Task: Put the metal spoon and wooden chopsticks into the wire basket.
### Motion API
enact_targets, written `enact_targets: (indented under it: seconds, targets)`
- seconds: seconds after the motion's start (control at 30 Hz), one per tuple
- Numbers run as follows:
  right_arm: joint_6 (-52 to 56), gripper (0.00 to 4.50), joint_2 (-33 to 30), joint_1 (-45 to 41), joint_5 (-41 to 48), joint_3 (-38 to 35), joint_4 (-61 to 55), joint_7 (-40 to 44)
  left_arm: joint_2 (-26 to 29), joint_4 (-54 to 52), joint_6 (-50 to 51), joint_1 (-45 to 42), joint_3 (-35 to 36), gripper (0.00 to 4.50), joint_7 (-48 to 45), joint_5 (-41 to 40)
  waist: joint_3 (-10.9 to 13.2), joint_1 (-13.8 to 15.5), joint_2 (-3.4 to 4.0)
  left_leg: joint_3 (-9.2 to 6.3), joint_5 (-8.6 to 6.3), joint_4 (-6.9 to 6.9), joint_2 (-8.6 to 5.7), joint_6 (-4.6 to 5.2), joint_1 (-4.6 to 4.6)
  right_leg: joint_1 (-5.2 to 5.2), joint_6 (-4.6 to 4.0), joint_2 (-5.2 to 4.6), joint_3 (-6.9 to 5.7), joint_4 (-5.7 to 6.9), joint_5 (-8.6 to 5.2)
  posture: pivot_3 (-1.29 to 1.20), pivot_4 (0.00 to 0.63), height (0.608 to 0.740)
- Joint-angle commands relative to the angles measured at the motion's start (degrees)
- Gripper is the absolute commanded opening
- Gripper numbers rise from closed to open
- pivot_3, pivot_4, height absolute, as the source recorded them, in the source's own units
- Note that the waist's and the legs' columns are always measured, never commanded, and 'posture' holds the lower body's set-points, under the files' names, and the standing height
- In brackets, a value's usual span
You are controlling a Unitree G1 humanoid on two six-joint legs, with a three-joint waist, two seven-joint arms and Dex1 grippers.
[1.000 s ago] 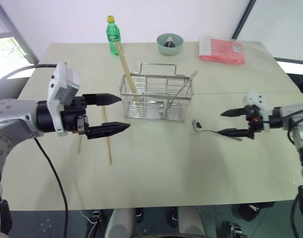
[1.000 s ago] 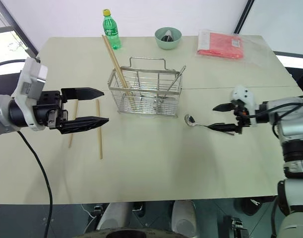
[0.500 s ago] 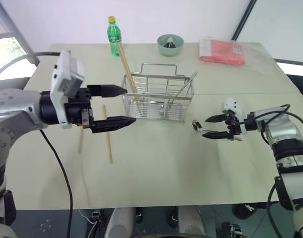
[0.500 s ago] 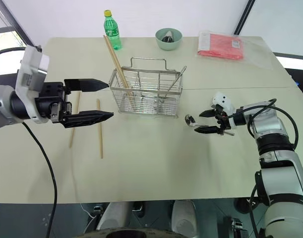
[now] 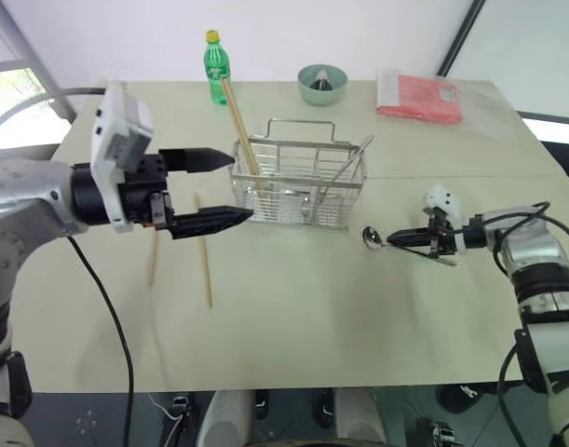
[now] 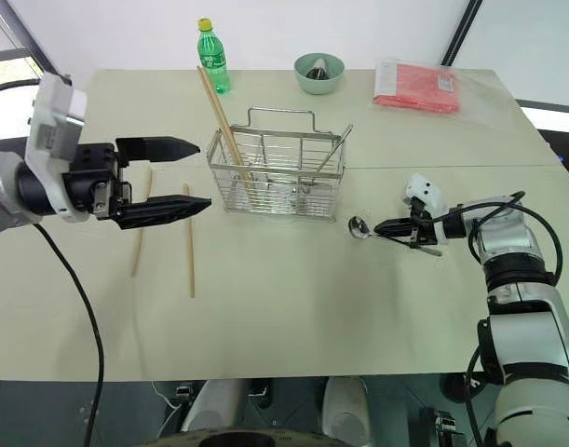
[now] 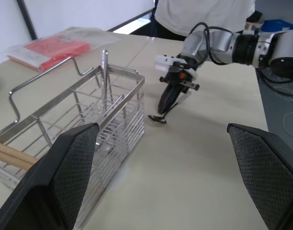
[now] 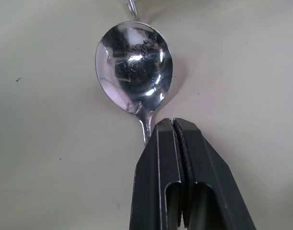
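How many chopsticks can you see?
4 wooden chopsticks: two lie on the table, one beside another; two lean together inside the wire basket.

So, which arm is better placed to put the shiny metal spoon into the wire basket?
The right. The right gripper has its jaws shut, empty, over the shiny metal spoon handle, beside the silver wire basket. The left gripper hangs open, apart.

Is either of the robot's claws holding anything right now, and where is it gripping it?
The right claw is shut but empty, over the metal spoon's handle just behind the bowl. The left claw is open, holding nothing.
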Motion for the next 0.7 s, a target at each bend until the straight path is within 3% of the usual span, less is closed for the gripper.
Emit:
enact_targets:
  seconds: [0.03,0.13,0.2,0.5,0.7]
  targets:
    - [1.44,0.05,-1.81,-0.07,1.53,-2.78,-3.52,-0.45,-0.47,0.58,-1.43,-1.69,0.26,4.50,-0.33,0.74,0.00,-0.02,0.01,0.00,0.00,0.00,0.00,0.00,0.00,-0.01,0.00,0.00,0.00,0.02,0.00,0.00,0.150,0.680]
    - [2.45,0.95,-2.63,-0.85,2.04,-4.29,-6.31,-1.61,-0.97,1.03,-1.73,-2.26,-0.04,4.50,-0.54,1.25,0.02,-0.07,0.03,0.01,0.00,0.01,0.00,0.00,-0.02,-0.06,0.00,-0.01,0.01,0.05,0.00,0.00,0.150,0.680]
    - [3.37,1.86,-3.03,-0.96,2.35,-4.87,-7.73,-1.87,-1.51,1.40,-1.77,-2.72,-0.04,4.50,-0.33,1.40,0.02,-0.03,0.03,0.01,0.00,0.02,0.00,0.00,-0.03,-0.07,0.01,-0.01,0.01,0.07,0.00,0.00,0.150,0.680]
    - [9.45,1.86,-5.09,6.06,3.67,-3.34,-16.82,2.91,-2.13,1.60,-1.59,-2.97,0.05,4.50,-0.19,2.05,0.02,0.07,0.03,0.00,-0.01,0.06,0.00,0.02,-0.04,-0.04,0.02,-0.03,0.00,0.07,0.00,0.00,0.150,0.680]
    - [10.25,1.86,-3.52,7.58,2.84,-2.20,-17.06,2.31,-1.93,2.21,-1.40,-3.73,-0.22,4.50,-0.38,2.53,0.02,-0.05,0.03,0.02,-0.02,0.09,0.00,0.03,-0.05,-0.08,0.01,-0.05,0.00,0.11,0.00,0.00,0.150,0.680]
